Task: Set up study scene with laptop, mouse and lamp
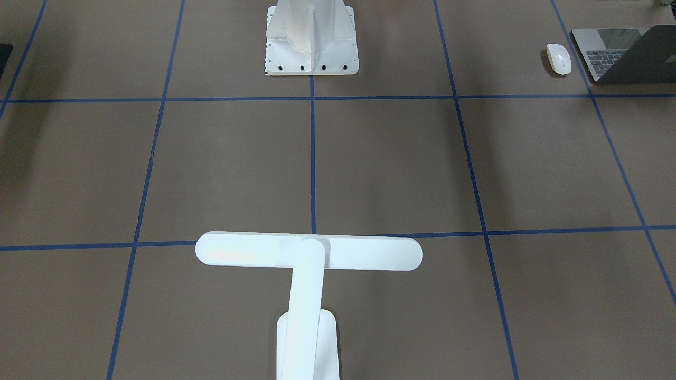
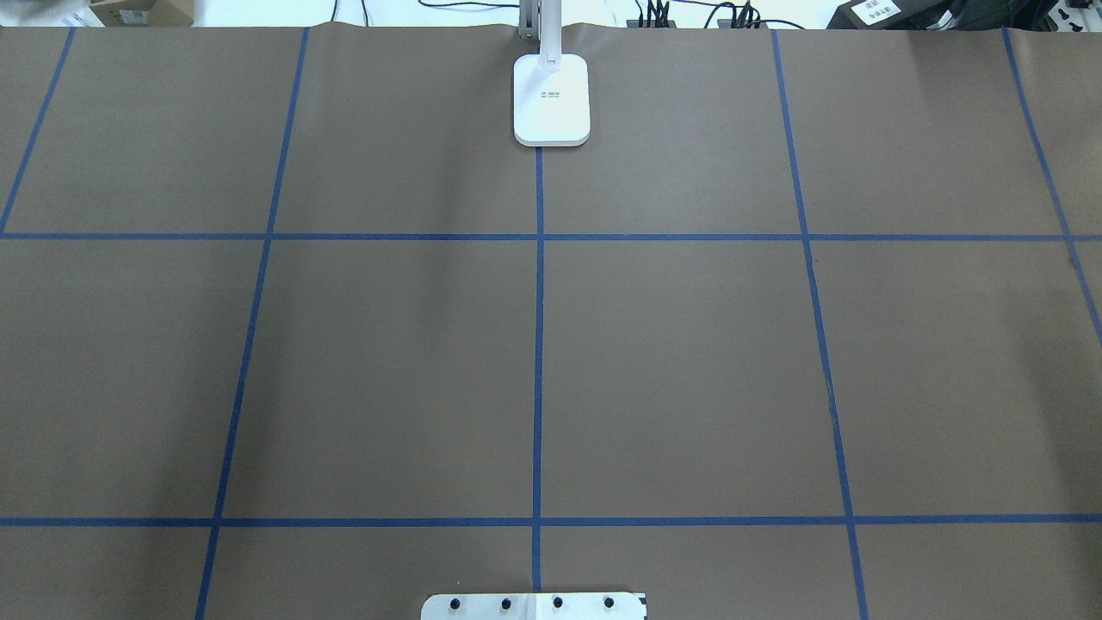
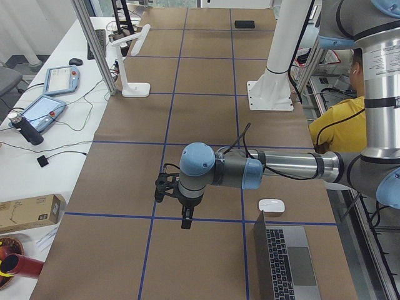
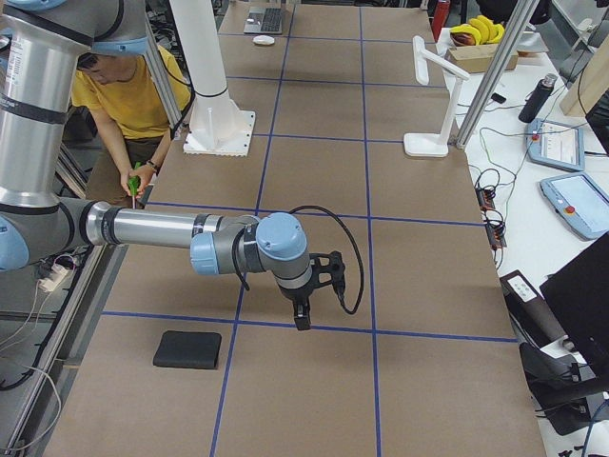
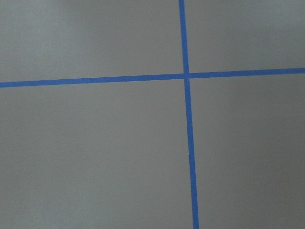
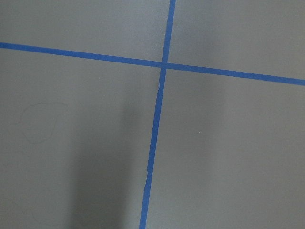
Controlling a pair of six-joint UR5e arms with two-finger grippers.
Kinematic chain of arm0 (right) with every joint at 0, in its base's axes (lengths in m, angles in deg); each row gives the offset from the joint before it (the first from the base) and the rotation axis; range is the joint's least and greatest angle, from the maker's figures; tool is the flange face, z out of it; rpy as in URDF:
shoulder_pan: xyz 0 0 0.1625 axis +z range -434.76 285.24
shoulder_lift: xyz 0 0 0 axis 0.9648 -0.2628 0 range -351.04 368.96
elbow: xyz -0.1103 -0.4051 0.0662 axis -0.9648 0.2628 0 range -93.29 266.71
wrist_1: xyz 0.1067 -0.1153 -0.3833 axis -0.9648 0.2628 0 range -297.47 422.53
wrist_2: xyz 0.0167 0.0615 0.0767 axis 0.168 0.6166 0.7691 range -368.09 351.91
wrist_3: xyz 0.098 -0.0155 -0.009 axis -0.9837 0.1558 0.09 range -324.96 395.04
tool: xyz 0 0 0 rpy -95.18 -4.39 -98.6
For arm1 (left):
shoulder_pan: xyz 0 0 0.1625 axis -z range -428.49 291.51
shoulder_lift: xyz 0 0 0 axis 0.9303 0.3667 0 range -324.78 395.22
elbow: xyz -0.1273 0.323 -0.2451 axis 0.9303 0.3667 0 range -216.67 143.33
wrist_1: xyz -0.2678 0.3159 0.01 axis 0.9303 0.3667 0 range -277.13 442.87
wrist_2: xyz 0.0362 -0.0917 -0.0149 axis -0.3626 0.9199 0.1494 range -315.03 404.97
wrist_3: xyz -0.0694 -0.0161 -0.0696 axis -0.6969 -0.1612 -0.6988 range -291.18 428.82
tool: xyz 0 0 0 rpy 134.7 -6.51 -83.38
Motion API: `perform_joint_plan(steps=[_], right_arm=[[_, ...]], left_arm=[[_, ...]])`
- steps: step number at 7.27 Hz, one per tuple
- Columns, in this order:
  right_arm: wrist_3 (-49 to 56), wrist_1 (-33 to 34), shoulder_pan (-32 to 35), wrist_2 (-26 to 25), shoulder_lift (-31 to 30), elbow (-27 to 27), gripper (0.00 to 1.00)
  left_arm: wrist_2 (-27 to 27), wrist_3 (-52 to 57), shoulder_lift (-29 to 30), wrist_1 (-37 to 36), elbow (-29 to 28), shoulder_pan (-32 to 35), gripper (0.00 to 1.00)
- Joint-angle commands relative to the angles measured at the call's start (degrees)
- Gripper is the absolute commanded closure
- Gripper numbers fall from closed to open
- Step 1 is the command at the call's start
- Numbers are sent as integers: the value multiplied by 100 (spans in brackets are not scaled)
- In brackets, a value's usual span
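- The left fingers point straight down and hang above the brown table, near a crossing of blue tape lines. They show only in the side view, so I cannot tell whether they stand wide or narrow.
- The right fingers also point down above the table, close to another tape crossing. They too show only from the side, so I cannot tell their spread.
- The mouse lies flat on the table near the left arm's forearm, just beside the laptop but not touching it.
- The laptop sits open at the robot's left end of the table, on the robot's side, with its lid raised.
- A flat black mat lies on the table near the right arm.
- The white pedestal stands bolted at the middle of the robot's edge.
- The lamp stands upright at the far edge, opposite the pedestal. Its base rests on the centre tape line and its bar head reaches out over the table.
- A person in a yellow shirt is behind the pedestal.
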Motion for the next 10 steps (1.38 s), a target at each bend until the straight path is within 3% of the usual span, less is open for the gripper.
perform_joint_plan(steps=[1, 3, 5, 10], right_arm=[[7, 2, 0, -7, 0, 18, 0], [-2, 2, 0, -7, 0, 18, 0], [7, 2, 0, -7, -9, 18, 0], [33, -16, 0, -7, -18, 18, 0]], left_arm=[[-167, -74, 54, -534, 41, 230, 0], [-177, -293, 28, -766, -89, 773, 0], [-403, -1519, -173, -828, -73, 925, 0], [-335, -2769, -945, -2785, 76, 2345, 0]])
